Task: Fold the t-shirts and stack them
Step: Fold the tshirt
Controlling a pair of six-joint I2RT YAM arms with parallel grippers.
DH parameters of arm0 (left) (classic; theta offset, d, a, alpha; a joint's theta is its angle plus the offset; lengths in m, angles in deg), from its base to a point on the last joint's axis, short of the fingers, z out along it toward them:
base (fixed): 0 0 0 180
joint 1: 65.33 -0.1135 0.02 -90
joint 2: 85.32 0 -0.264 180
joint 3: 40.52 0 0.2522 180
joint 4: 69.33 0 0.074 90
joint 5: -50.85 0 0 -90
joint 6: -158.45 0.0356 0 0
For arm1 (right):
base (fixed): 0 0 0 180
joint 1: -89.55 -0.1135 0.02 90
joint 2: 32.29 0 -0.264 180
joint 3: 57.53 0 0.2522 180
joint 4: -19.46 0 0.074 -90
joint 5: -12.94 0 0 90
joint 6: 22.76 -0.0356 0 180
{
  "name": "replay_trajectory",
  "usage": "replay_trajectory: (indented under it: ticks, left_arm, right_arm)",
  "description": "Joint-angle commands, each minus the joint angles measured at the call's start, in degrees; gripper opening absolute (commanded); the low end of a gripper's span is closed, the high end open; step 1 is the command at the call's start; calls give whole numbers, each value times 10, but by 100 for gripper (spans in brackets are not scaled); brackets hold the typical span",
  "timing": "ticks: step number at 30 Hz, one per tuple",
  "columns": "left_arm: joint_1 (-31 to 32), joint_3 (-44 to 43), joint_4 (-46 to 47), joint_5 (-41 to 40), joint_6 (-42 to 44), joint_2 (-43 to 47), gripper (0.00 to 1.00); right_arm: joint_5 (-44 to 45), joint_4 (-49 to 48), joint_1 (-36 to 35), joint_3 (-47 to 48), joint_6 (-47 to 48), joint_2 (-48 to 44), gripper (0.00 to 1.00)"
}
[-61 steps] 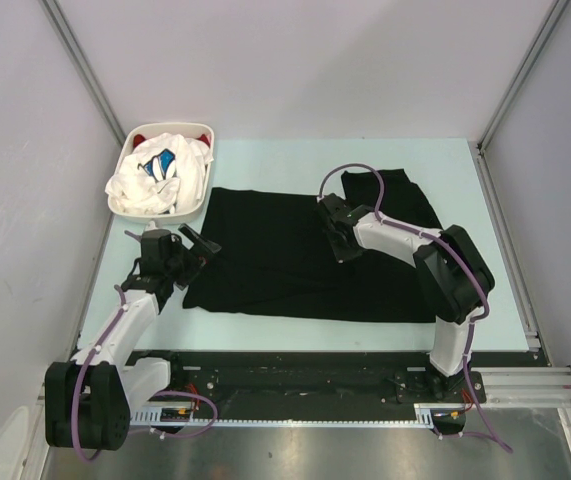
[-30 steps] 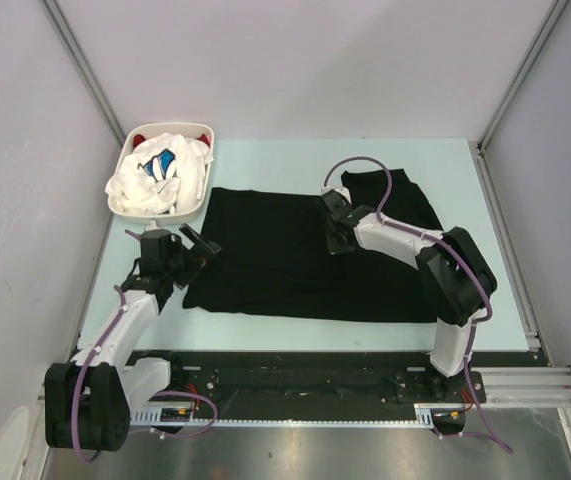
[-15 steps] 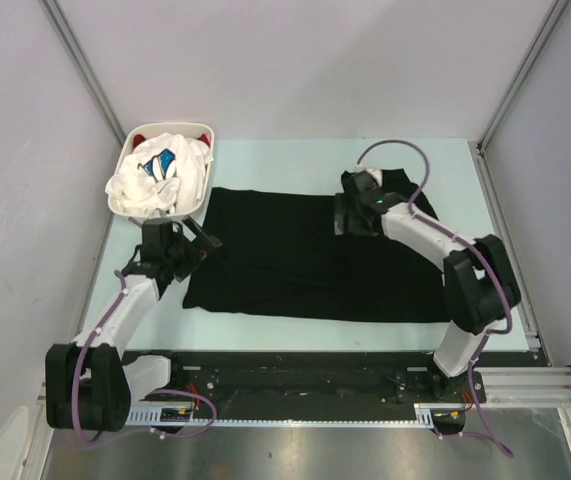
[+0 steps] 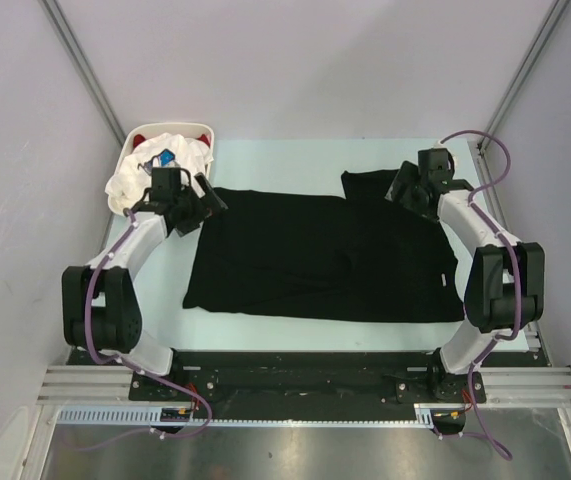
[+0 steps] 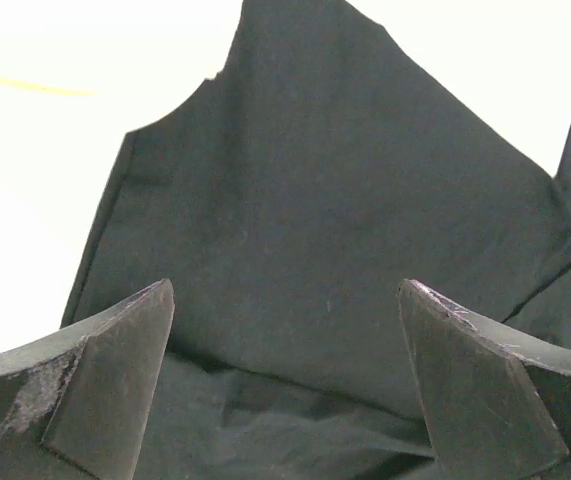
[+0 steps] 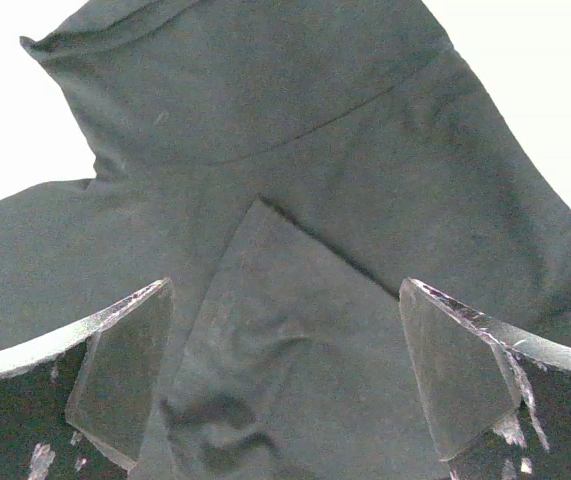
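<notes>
Black t-shirt (image 4: 315,255) is lying spread flat on the pale table (image 4: 275,160). The left gripper (image 4: 203,205) is hovering wide apart and empty over its far left corner, beside the basket (image 4: 123,152). The right gripper (image 4: 405,190) is hanging equally wide and empty over the far right corner.

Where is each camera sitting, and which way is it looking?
Top camera: fixed high above and behind the arms, looking down on the table, black t-shirt and basket; both whole arms show.
Left wrist camera: on the left wrist, looking along the left gripper at the shirt's edge; only two open fingers show.
Right wrist camera: on the right wrist, looking along the right gripper at a shirt fold; only two open fingers show.
Shared: all three see that black t-shirt.
</notes>
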Motion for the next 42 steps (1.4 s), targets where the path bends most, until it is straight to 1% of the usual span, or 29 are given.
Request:
replay_trajectory:
  ticks: [1, 4, 5, 7, 8, 9, 10, 11, 12, 13, 14, 15, 16, 17, 18, 19, 21, 22, 23, 25, 26, 28, 29, 31, 32, 33, 35, 37, 42]
  left_arm:
    - [34, -8, -39, 26, 44, 1, 98]
    - [71, 35, -45, 23, 56, 44, 98]
    - [81, 46, -62, 19, 56, 69, 99]
    - [113, 88, -76, 18, 51, 98, 100]
    - [124, 109, -76, 16, 31, 148, 100]
    - [133, 162, -68, 22, 16, 176, 100]
    - [148, 192, -60, 24, -25, 213, 100]
    - [150, 225, -33, 31, -51, 249, 100]
    - [150, 298, -11, 47, -79, 332, 100]
    - [150, 336, 10, 65, -147, 378, 100]
    - [151, 376, 64, 75, -181, 423, 100]
    - [154, 447, 89, 79, -211, 521, 100]
    - [154, 474, 94, 62, -264, 561, 100]
    - [155, 496, 93, 61, -279, 602, 100]
    - [155, 524, 87, 58, -286, 628, 100]
    - [156, 531, 74, 55, -296, 660, 100]
    - [161, 545, 67, 68, -297, 665, 100]
    - [163, 545, 62, 71, -300, 652, 100]
    - [168, 545, 68, 74, -297, 642, 100]
    - [181, 533, 62, 61, -281, 617, 100]
    - [186, 528, 70, 52, -271, 590, 100]
    - [196, 511, 80, 57, -245, 553, 100]
    - [198, 500, 88, 63, -231, 496, 100]
    - [211, 455, 78, 77, -191, 429, 100]
    - [218, 445, 75, 79, -184, 380, 100]
    - [236, 434, 81, 74, -184, 360, 100]
    - [251, 440, 124, 68, -203, 339, 100]
    - [262, 467, 185, 62, -233, 329, 100]
    - [272, 518, 251, 35, -295, 326, 100]
  right_arm:
    - [-34, 33, -37, 26, 22, -18, 100]
    - [37, 86, -97, 22, 36, -52, 100]
    - [70, 111, -128, 16, 36, -60, 100]
    - [87, 137, -157, 5, 26, -81, 100]
    - [86, 148, -170, -7, 23, -91, 100]
    - [84, 149, -195, -38, 18, -104, 100]
    - [78, 146, -204, -62, -8, -117, 100]
    - [44, 122, -210, -88, -18, -161, 100]
    - [24, 101, -213, -155, -34, -189, 100]
    - [7, 78, -213, -190, -51, -217, 100]
    - [-18, 25, -214, -223, -86, -286, 100]
    - [-26, 5, -214, -259, -104, -317, 100]
    - [-35, -14, -216, -314, -121, -352, 100]
    - [-50, -47, -217, -340, -154, -401, 100]
    - [-51, -56, -225, -359, -166, -420, 100]
    - [-52, -59, -237, -381, -177, -432, 100]
    - [-59, -61, -251, -386, -188, -432, 100]
    - [-92, -60, -268, -387, -193, -426, 100]
    - [-96, -63, -282, -388, -199, -416, 100]
    - [-72, -70, -318, -387, -209, -398, 100]
    - [-67, -70, -349, -387, -212, -392, 100]
    - [-49, -75, -370, -387, -207, -365, 100]
    - [-48, -73, -380, -387, -204, -355, 100]
    - [-59, -60, -382, -387, -200, -317, 100]
    - [-60, -54, -385, -387, -203, -306, 99]
    - [-60, -49, -389, -389, -207, -299, 99]
    - [-40, -47, -407, -396, -228, -302, 99]
    - [-30, -68, -409, -422, -257, -321, 99]
    - [1, -87, -408, -476, -333, -388, 99]
